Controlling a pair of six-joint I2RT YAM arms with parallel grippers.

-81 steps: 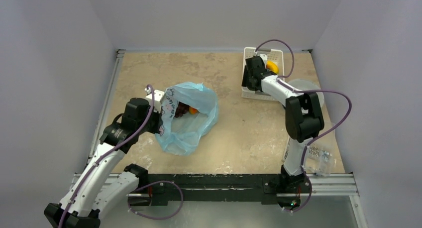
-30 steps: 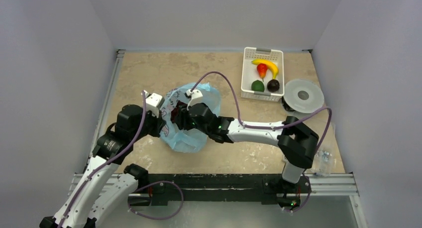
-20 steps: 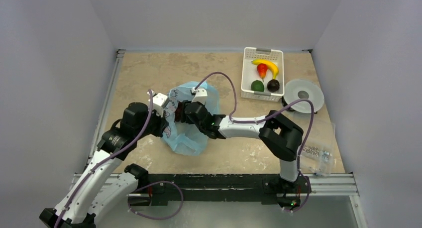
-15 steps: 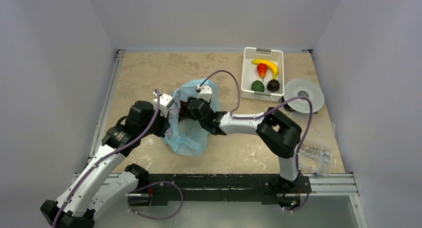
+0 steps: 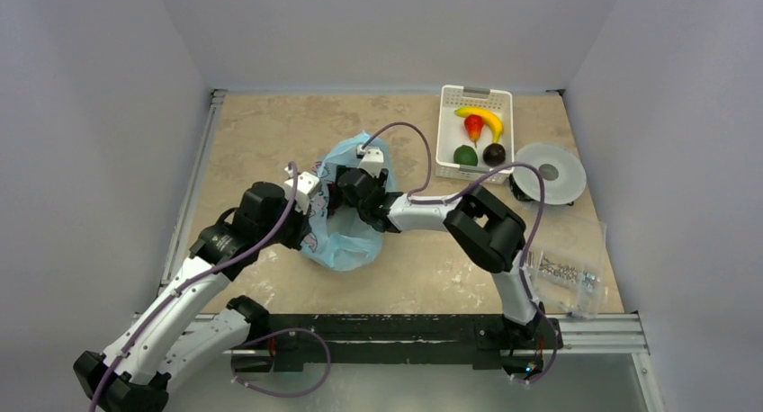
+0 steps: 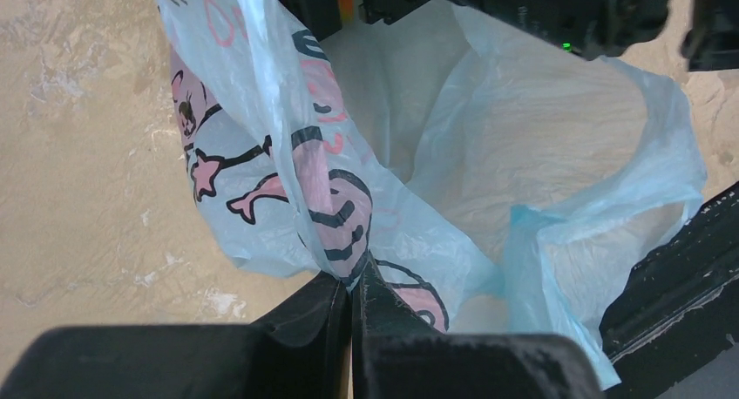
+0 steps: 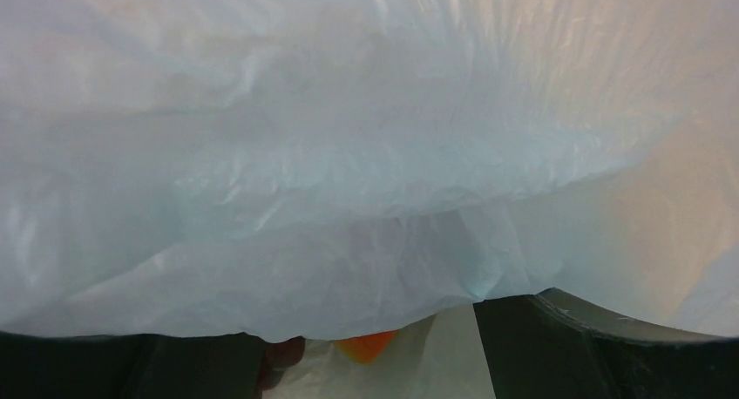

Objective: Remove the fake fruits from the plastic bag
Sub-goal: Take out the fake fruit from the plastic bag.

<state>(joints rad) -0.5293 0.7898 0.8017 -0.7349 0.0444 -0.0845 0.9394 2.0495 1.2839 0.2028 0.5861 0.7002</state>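
Observation:
The light-blue plastic bag lies left of the table's middle. My left gripper is shut on its printed rim, as the left wrist view shows, and holds the mouth of the bag open. My right gripper is inside the bag mouth. In the right wrist view it is open, with bag film draped across it. A red-orange fruit and a dark red-purple piece show low between its fingers, not gripped. A green round fruit lies in the basket.
The white slotted basket stands at the back right with a yellow banana, a small red pear-shaped fruit and a dark round fruit. A grey disc lies right of it. A clear packet lies at the near right.
My right arm has swung from the basket over to the bag and pushed its gripper into the mouth. My left gripper has shifted slightly right with the bag's rim.

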